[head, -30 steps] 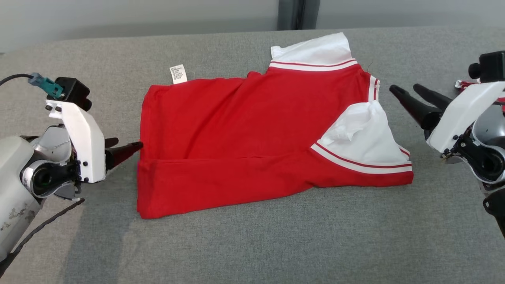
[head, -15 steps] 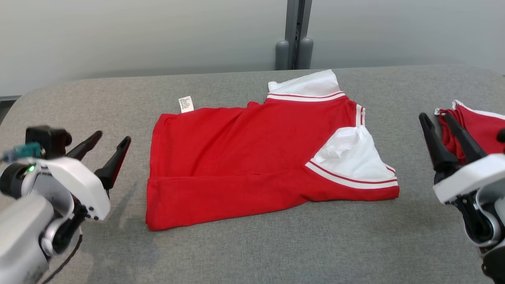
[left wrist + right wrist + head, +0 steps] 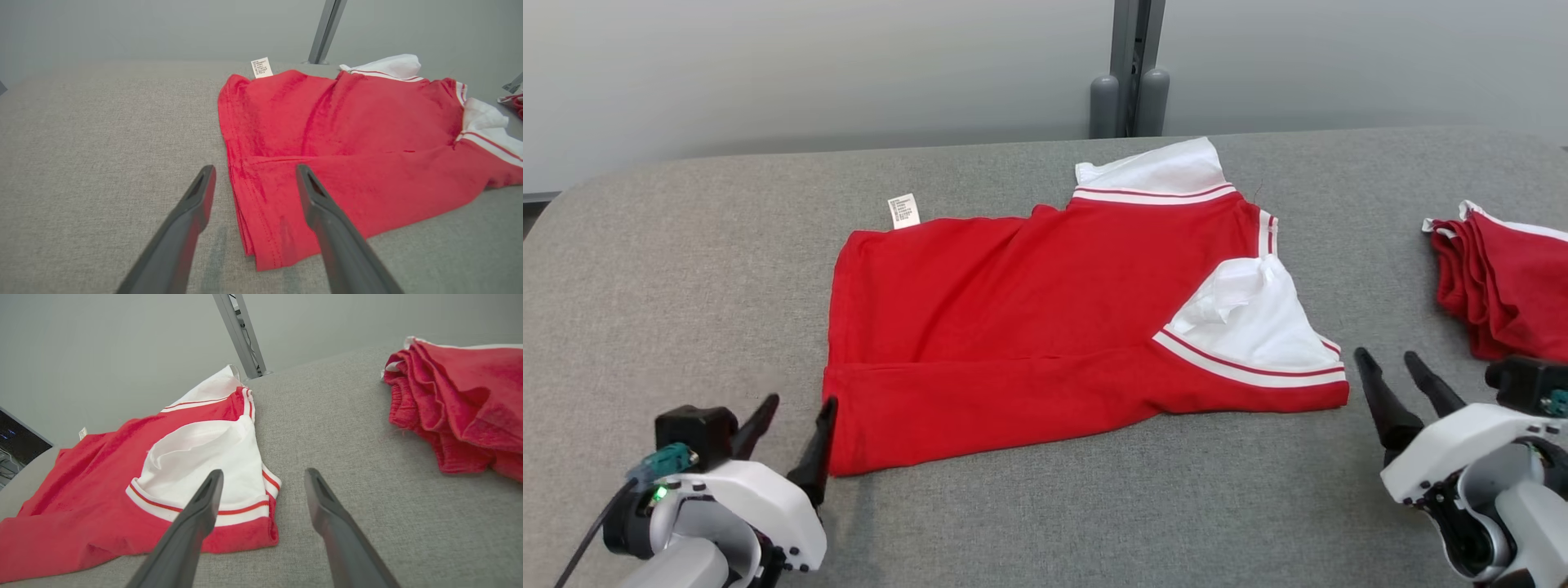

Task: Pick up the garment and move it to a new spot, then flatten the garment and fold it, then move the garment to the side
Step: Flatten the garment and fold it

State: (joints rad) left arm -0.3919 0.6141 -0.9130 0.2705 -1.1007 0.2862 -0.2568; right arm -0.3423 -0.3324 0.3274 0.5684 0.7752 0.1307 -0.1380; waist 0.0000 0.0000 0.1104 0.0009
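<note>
At the lower left, the left gripper (image 3: 801,402) is seen spread and empty beside the near corner of the folded red garment (image 3: 1029,327), laid on the grey table (image 3: 686,269). The right gripper (image 3: 1385,356), likewise spread, is seen between it and a red pile (image 3: 1511,286).

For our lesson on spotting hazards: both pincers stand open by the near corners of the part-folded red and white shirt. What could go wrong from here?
The left pincer is at the layered near-left corner of the shirt and might pinch only the top layer, opening the fold. The bunched white sleeve beside the right pincer could get folded in crumpled. The red pile lies close on the right; a wide swing might drag it.
</note>
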